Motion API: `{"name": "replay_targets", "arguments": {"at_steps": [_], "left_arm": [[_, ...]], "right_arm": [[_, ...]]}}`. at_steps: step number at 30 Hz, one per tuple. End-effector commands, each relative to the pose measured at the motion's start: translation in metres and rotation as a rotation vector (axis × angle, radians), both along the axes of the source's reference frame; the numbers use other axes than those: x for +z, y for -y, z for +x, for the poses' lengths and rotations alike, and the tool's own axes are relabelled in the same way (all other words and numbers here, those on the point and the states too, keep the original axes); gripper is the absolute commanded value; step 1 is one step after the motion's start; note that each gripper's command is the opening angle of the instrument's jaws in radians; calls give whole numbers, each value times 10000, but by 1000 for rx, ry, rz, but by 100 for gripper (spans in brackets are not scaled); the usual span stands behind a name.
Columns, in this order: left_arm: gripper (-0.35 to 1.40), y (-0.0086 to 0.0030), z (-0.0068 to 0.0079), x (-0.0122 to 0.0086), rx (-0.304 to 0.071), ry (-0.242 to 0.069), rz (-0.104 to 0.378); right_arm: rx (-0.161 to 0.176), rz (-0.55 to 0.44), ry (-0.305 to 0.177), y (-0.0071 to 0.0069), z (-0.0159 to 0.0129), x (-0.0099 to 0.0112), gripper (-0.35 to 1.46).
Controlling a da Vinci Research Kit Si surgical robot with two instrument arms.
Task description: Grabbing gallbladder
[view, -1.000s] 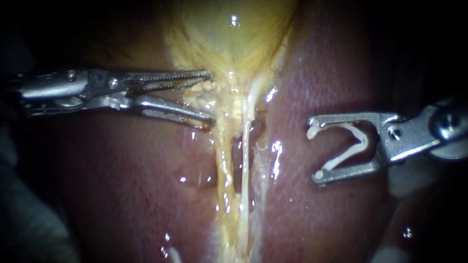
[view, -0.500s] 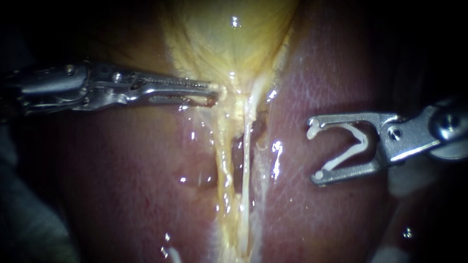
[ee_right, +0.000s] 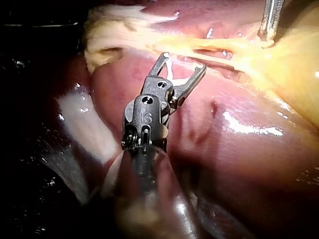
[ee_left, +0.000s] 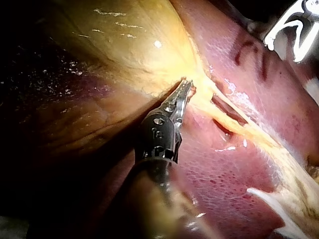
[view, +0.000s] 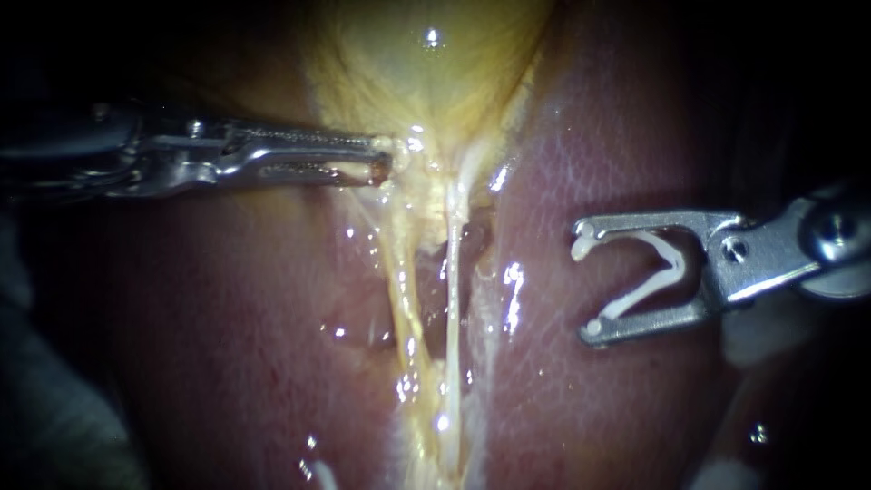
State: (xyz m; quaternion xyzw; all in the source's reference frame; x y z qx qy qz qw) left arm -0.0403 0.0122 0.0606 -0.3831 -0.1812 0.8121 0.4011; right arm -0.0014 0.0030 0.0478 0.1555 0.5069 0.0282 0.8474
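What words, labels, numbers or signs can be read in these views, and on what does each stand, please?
Nothing here is legible enough to quote.
On the right instrument: a small stamped mark on its wrist joint, too small and blurred to read.
On the left instrument, the clip, the gallbladder and the liver: no writing shows.

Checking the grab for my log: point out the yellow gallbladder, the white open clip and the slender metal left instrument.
Yellow gallbladder point(view: 426, 82): endoscope view, its glossy body.
White open clip point(view: 673, 263): endoscope view, its hinge bend.
Slender metal left instrument point(view: 379, 156): endoscope view, its tip.
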Motion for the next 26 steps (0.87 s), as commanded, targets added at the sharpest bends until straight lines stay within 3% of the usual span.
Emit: {"name": "replay_targets", "arguments": {"at_steps": [1, 9, 16, 26], "left_arm": [[-35, -5, 4, -9, -3, -3, 2], [-35, -33, 32, -59, -68, 16, 2], [-35, -32, 34, -59, -100, 1, 4], [-35, -32, 33, -58, -99, 1, 5]], "right_arm": [[0, 0, 0, 0, 0, 0, 49], [0, 0, 0, 0, 0, 0, 49], [0, 0, 0, 0, 0, 0, 49], [0, 0, 0, 0, 0, 0, 49]]}}
